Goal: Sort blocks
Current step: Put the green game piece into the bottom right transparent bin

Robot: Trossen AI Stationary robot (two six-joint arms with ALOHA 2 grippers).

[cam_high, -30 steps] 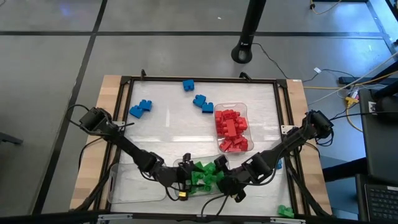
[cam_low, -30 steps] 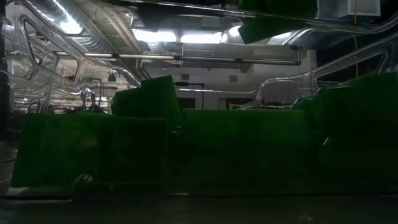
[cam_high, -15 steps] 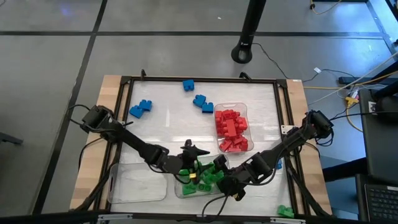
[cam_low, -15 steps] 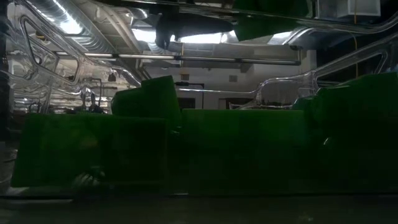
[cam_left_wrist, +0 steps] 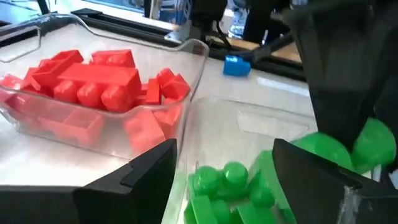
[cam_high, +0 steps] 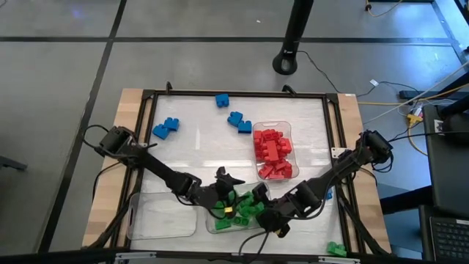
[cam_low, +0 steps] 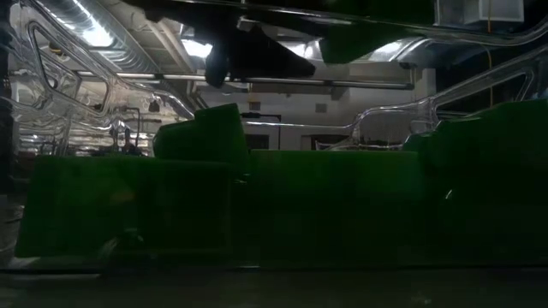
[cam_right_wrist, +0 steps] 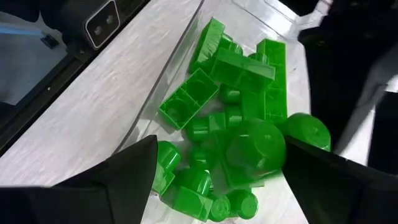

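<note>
Green blocks (cam_high: 245,209) lie heaped in a clear tray (cam_high: 212,224) at the table's near edge; in the low view they fill the picture (cam_low: 325,205). My left gripper (cam_high: 229,177) is open above the heap's far left side, holding nothing (cam_left_wrist: 224,163). My right gripper (cam_high: 261,200) is over the heap's right side, open. Red blocks (cam_high: 272,150) fill a second clear tray. Blue blocks lie loose on the table at the far left (cam_high: 165,127) and at the far middle (cam_high: 221,100), (cam_high: 238,121). My right gripper has its two fingers apart, coming slantwise from the table's right and pointing down. A green block's round studs (cam_left_wrist: 323,149) show under the fingertips. It sits well above the heap.
A third clear tray (cam_high: 163,216) lies to the left of the green one. A blue block (cam_high: 327,193) sits by the right arm, and a green one (cam_high: 336,248) lies inside the black frame at the near right. The frame (cam_high: 234,94) rims the work surface.
My left gripper has moved from the green tray's near left corner toward the far edge and somewhat right, over the heap. In the low view its dark shape has come in at the top. My right arm has kept still.
</note>
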